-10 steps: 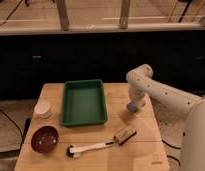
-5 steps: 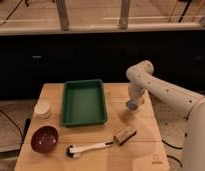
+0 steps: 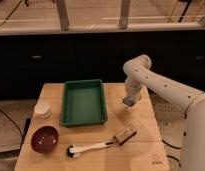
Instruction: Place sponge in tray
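Table point(image 3: 151, 152) on my feed, L to R: small white cup point(image 3: 43, 109) at far left, dark-red bowl point(image 3: 44, 138) in front of it, then green tray point(image 3: 83, 102) left of centre. White-handled brush point(image 3: 91, 148) and wooden block point(image 3: 125, 135) lie near the front edge, brush tip by the block. Right of the tray and apart from it, gripper point(image 3: 130, 99) points down from the white arm point(image 3: 166, 90), fingers pinching the sponge point(image 3: 129, 102) over the tabletop.

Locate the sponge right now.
In the camera view the sponge is at the tip of the gripper, to the picture's right of the green tray and outside it, behind the wooden block.
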Tool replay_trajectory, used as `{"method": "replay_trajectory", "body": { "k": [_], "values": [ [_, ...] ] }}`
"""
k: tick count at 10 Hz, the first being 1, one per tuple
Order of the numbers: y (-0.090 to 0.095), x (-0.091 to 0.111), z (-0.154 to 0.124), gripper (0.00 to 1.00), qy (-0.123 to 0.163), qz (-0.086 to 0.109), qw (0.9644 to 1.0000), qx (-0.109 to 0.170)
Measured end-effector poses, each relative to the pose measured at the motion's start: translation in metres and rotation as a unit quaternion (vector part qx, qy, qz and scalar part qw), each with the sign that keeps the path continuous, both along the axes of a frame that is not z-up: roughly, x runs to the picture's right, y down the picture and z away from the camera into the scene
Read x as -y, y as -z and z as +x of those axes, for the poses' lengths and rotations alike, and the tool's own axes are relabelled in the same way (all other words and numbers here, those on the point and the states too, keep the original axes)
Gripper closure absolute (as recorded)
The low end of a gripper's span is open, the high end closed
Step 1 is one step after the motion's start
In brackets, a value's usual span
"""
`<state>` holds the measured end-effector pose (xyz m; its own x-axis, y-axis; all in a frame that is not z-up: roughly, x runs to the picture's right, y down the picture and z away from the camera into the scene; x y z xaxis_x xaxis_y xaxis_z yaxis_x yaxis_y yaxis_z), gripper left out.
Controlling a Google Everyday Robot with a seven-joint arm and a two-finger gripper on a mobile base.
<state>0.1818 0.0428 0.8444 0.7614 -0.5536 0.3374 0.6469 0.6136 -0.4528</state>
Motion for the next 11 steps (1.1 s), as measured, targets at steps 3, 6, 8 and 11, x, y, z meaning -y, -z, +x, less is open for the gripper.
{"method": "replay_trajectory", "body": {
  "k": [3, 6, 8, 11],
  "values": [
    [0.008, 0.011, -0.020, 1.00, 0.015, 0.005, 0.9998, 0.013],
    [0.012, 0.021, -0.034, 1.00, 0.032, 0.007, 0.9992, 0.024],
    [0.017, 0.023, -0.047, 1.00, 0.043, 0.007, 0.9984, 0.035],
    [0.018, 0.027, -0.077, 1.00, 0.060, 0.009, 0.9968, 0.051]
  ]
}}
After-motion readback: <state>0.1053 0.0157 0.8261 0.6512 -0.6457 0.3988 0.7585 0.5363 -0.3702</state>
